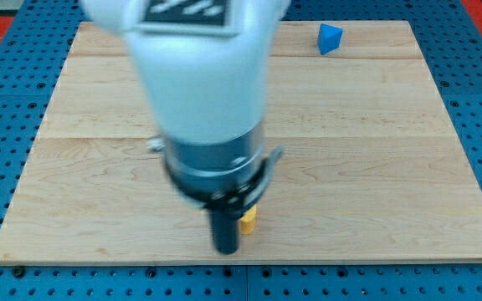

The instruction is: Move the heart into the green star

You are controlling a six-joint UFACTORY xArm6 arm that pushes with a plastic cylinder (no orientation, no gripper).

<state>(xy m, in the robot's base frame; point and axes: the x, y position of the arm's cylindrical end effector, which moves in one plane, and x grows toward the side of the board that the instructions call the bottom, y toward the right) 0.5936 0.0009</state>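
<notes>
- My tip (pixel 226 248): a bare rod with no jaws to open or close, set down near the board's (pixel 375 167) bottom edge.
- Yellow block (pixel 247 220), presumably the heart, touches its right; shape unclear.
- Blue block (pixel 330 38) far up-right.
- Green star unseen, perhaps behind the arm; locate it before pushing.

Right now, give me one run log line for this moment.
my tip beside yellow block, touching unclear | blue block at board top right | green star not visible
</notes>
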